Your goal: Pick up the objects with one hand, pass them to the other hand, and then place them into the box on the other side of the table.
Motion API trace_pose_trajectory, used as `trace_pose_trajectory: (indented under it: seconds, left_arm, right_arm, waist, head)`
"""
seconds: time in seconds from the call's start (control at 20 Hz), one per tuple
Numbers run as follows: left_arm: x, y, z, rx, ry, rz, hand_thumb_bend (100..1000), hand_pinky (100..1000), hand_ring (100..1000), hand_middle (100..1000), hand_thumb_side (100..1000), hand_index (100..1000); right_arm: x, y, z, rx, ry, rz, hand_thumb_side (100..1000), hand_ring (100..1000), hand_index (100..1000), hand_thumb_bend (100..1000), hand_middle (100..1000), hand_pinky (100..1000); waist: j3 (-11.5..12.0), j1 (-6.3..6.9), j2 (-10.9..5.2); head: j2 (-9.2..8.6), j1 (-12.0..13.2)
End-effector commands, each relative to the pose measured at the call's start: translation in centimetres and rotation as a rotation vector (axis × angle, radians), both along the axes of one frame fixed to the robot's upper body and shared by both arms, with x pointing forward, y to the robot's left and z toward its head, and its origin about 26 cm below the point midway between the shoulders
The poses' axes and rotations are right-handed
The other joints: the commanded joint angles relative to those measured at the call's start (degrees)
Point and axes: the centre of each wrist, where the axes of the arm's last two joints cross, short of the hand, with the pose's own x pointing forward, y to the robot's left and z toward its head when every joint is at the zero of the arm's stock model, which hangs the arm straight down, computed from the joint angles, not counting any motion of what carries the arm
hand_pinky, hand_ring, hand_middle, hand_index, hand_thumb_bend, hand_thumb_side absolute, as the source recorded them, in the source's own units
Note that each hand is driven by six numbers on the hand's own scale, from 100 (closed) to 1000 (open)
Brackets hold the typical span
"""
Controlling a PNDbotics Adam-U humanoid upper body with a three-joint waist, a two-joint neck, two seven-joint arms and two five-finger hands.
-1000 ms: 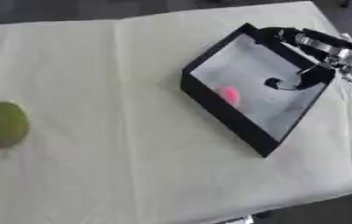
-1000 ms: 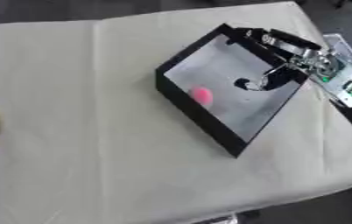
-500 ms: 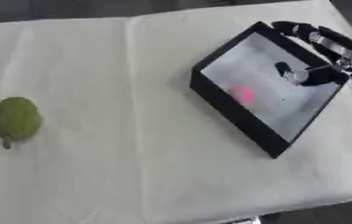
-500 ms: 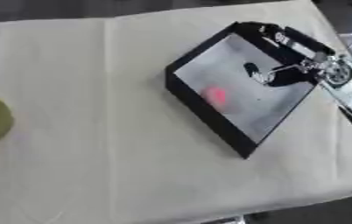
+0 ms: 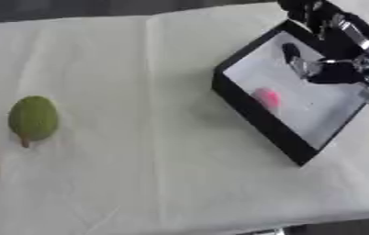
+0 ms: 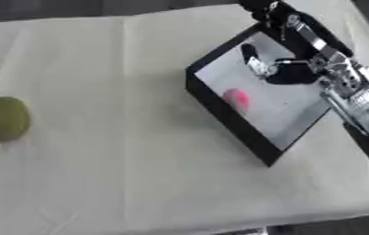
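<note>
A green pear-shaped fruit point(image 5: 33, 118) lies on the cream cloth at the far left, stem end toward me. At the right stands a black box point(image 6: 220, 110) with a pale floor, and a small pink object point(image 6: 236, 97) rests inside it near the left wall. My right hand point(image 6: 310, 51) hangs over the far right part of the box. Its fingers are stretched toward the box's far corner, the thumb point(image 6: 260, 65) reaches left above the box with its tip bent toward the far side, and it holds nothing. The pink object lies apart from the hand. My left hand shows in neither view.
The cream cloth point(image 5: 148, 174) covers the whole table, with a fold line running front to back left of the middle. The table's front edge shows at the bottom right, and the right arm's silver wrist point(image 6: 356, 101) runs along the box's right side.
The whole picture has shifted and tilted, so the camera moved. The right hand stays over the far part of the box with nothing in it; the pink object and the fruit have not moved.
</note>
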Motion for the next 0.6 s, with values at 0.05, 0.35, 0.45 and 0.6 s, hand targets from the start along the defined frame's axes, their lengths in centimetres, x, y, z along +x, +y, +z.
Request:
trace_pose_trajectory:
  seconds: [0.05,0.35,0.45,0.6]
  left_arm:
    - [-0.8,2.6,2.7,0.073,0.094,-0.105,388,915,815,750,694,902]
    - [-1.8,3.8,4.2,0.187,0.141,-0.173,458,917,827,762,650,906]
    - [-2.1,3.8,4.4,0.222,0.146,-0.168,471,919,831,766,638,912]
    - [-2.6,3.8,4.5,0.267,0.146,-0.153,507,922,838,774,608,915]
  right_arm:
    - [-0.4,0.2,1.8,-0.002,0.006,0.032,145,1000,1000,100,926,1000]
    - [-0.5,0.0,1.8,0.005,0.015,0.02,149,1000,1000,100,918,1000]
    - [-0.5,0.1,1.8,0.004,0.015,0.022,146,1000,1000,100,918,1000]
    - [-0.6,0.2,1.8,0.008,0.007,0.021,145,1000,1000,100,919,1000]
  waist:
    - [-0.02,0.08,-1.35]
    - [0.25,0.13,-1.18]
    - [0.34,0.18,-1.11]
    - [0.56,0.36,-0.96]
  head:
    - [0.12,0.21]
    - [0.19,1.85]
    - [0.25,2.28]
    - [0.31,3.32]
